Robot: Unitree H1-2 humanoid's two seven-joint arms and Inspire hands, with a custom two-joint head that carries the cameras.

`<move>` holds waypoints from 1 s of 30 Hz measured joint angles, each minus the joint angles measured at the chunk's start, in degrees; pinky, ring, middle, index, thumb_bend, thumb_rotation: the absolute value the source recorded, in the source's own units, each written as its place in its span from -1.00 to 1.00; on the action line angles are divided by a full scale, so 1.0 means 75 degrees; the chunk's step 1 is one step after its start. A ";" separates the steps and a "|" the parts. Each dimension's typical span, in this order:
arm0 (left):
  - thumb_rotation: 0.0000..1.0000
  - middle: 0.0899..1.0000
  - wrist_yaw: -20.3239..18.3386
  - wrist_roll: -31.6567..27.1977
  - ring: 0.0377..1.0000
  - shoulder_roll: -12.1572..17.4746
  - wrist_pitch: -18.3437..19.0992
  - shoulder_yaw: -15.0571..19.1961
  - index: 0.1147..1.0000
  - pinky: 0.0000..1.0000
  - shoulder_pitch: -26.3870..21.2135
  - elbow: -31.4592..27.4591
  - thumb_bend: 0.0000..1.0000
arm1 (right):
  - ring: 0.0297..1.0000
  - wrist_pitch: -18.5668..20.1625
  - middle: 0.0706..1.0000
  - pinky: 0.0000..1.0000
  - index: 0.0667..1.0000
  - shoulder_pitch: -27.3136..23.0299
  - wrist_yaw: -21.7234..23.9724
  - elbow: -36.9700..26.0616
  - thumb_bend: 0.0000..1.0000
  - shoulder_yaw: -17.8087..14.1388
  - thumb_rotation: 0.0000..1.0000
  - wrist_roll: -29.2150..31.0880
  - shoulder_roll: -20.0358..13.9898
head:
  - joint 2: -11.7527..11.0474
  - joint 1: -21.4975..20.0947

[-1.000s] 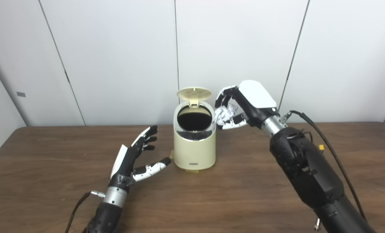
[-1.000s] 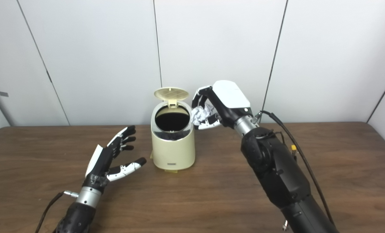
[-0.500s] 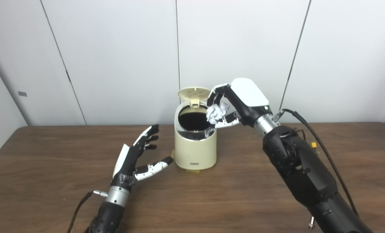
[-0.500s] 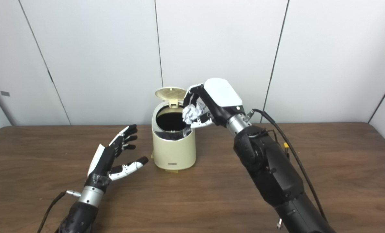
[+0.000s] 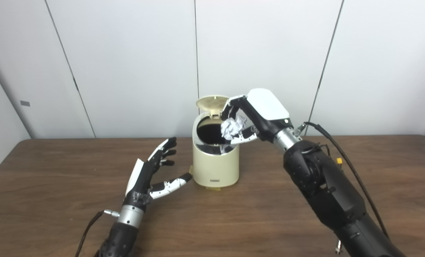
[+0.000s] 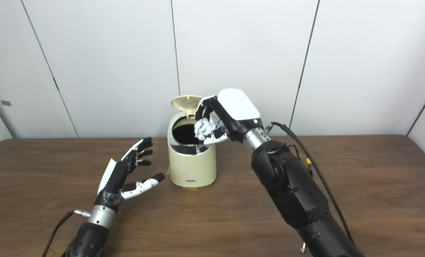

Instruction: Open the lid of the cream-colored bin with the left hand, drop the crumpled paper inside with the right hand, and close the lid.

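No readable text anywhere; only a small dark, illegible label low on the cream-colored bin (image 5: 215, 180).

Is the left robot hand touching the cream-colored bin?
No: the left robot hand hovers open beside the cream-colored bin, with a visible gap between its fingertips and the bin's wall.

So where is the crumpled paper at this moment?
The paper is held in the right hand, just above the right part of the bin's open mouth, with the raised lid behind it.
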 measured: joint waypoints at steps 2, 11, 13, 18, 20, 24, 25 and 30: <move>-0.47 0.78 -0.0001 -0.0001 0.69 -0.0003 0.0000 0.0000 0.88 0.50 0.0001 -0.0005 0.44 | 0.29 0.0009 -0.14 0.31 -0.06 0.0000 -0.0002 0.0028 0.05 0.0008 -1.00 -0.0023 0.0038 | 0.0012 0.0012; -0.44 0.78 -0.0001 -0.0002 0.70 -0.0020 0.0000 -0.0001 0.88 0.51 0.0004 -0.0006 0.45 | 0.29 0.0028 -0.14 0.32 -0.06 -0.0003 -0.0046 0.0086 0.05 0.0028 -1.00 -0.0086 0.0118 | 0.0035 0.0012; -0.45 0.77 -0.0001 -0.0003 0.69 -0.0020 0.0000 0.0000 0.88 0.50 0.0010 -0.0022 0.45 | 0.24 0.0025 -0.15 0.19 -0.03 -0.0004 -0.0064 0.0108 0.05 0.0027 -1.00 -0.0077 0.0140 | 0.0047 0.0012; -0.42 0.78 -0.0001 0.0000 0.69 -0.0021 0.0003 -0.0001 0.87 0.50 0.0026 -0.0047 0.47 | 0.31 0.0002 0.27 0.06 0.27 -0.0022 -0.0185 0.0228 0.58 0.0084 -0.82 -0.0082 0.0166 | 0.0058 0.0012; -0.42 0.78 -0.0002 0.0000 0.69 -0.0021 0.0003 -0.0002 0.87 0.50 0.0032 -0.0058 0.46 | 0.36 0.0050 0.41 0.07 0.36 -0.0046 -0.0141 0.0225 0.70 0.0152 -0.76 -0.0147 0.0151 | 0.0070 0.0012; -0.44 0.77 -0.0002 0.0001 0.69 -0.0025 0.0003 -0.0006 0.88 0.51 0.0030 -0.0063 0.45 | 0.44 0.0217 0.58 0.14 0.44 -0.0048 0.0027 0.0220 0.74 0.0225 -0.72 -0.0191 0.0149 | 0.0059 0.0012; -0.44 0.77 -0.0002 0.0001 0.69 -0.0025 0.0003 -0.0007 0.88 0.51 0.0030 -0.0063 0.45 | 0.46 0.0252 0.60 0.15 0.46 -0.0048 0.0039 0.0211 0.74 0.0225 -0.72 -0.0191 0.0149 | 0.0059 0.0012; -0.45 0.77 -0.0003 0.0000 0.69 -0.0025 0.0003 -0.0008 0.87 0.50 0.0030 -0.0063 0.45 | 0.50 0.0285 0.65 0.17 0.49 -0.0047 0.0071 0.0197 0.75 0.0225 -0.73 -0.0173 0.0147 | 0.0059 0.0000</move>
